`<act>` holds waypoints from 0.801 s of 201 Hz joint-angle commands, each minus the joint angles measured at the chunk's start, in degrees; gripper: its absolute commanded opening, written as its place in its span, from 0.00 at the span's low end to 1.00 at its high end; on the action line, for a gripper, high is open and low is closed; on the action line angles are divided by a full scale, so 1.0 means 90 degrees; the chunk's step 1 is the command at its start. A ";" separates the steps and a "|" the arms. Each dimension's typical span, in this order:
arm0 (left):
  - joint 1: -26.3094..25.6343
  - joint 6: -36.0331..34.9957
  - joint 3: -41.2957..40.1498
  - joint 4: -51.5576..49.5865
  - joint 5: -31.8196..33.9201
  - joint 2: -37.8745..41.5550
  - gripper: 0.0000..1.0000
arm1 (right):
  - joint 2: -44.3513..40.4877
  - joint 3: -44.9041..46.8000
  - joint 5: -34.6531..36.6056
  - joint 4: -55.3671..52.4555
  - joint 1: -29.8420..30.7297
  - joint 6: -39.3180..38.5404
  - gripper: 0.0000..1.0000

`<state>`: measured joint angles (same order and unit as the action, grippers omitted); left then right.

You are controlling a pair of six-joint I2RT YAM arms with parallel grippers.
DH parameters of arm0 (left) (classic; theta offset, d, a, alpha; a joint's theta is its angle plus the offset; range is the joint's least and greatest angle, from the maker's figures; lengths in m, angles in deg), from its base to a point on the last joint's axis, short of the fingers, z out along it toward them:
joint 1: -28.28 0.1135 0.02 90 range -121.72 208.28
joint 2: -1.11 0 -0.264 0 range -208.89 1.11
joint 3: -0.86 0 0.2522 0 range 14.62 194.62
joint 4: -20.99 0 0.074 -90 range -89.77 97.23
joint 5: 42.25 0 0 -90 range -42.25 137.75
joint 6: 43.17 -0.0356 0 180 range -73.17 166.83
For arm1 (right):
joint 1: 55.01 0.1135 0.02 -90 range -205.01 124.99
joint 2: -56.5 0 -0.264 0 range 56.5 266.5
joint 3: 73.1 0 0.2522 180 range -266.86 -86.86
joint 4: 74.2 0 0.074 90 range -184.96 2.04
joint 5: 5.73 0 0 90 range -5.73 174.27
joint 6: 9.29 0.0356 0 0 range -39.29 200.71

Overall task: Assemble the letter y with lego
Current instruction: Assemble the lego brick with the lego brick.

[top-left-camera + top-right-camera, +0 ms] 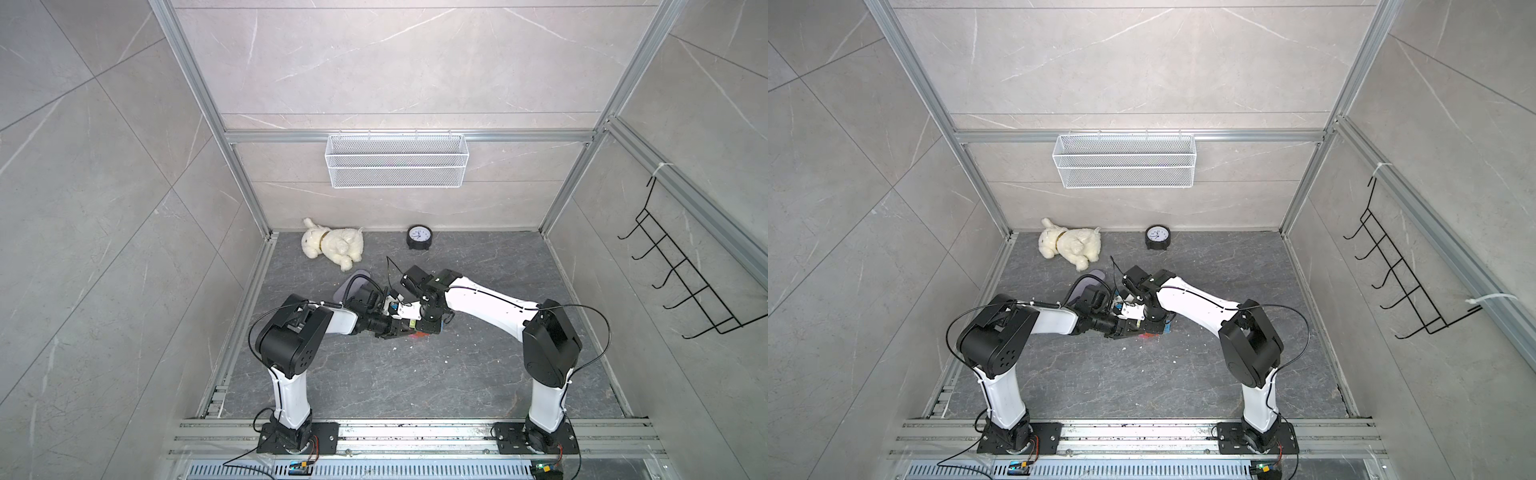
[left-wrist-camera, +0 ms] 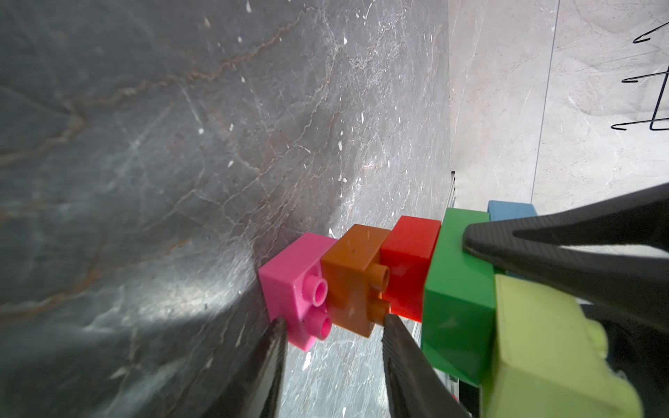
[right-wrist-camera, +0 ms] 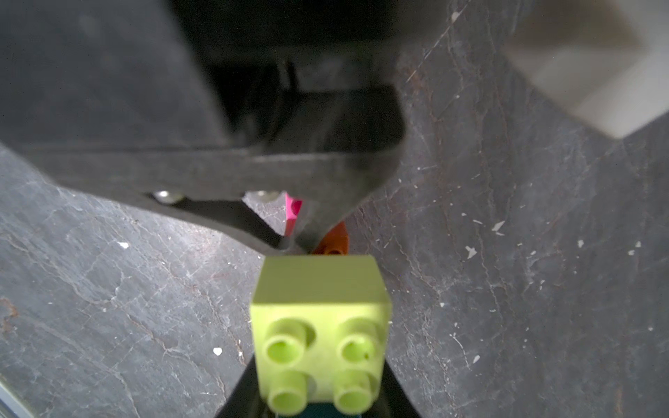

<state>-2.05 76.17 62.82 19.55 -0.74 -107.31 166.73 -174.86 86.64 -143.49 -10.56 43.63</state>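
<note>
Yellow-green brick (image 3: 320, 300) up close — right gripper (image 3: 316, 392) and left gripper (image 2: 335, 320) both clamp the letter y (image 2: 459, 289), robot-side of the clock (image 1: 419, 237) — numerals illegible.

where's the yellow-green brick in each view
Top view: yellow-green brick is a tiny speck, mostly hidden.
Top view: same speck.
Left wrist: big in the foreground, against the green brick.
Right wrist: foreground, studs towards the camera.
Shared landmark: orange brick, in both wrist views.
</note>
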 commanded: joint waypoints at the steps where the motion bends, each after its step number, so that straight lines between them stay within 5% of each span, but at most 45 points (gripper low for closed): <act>1: -0.0063 -0.0042 -0.0302 -0.1179 0.1470 -0.0501 0.45 | 0.0784 0.0205 -0.0392 -0.0319 0.0147 0.0038 0.24; 161: -0.0022 -0.0008 -0.0181 -0.1087 0.1331 -0.0391 0.47 | 0.0587 -0.0294 -0.0478 -0.0354 0.0072 -0.0020 0.24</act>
<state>-1.94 76.63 62.98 19.33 -0.87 -107.35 168.57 -177.99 86.67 -146.42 -10.63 43.63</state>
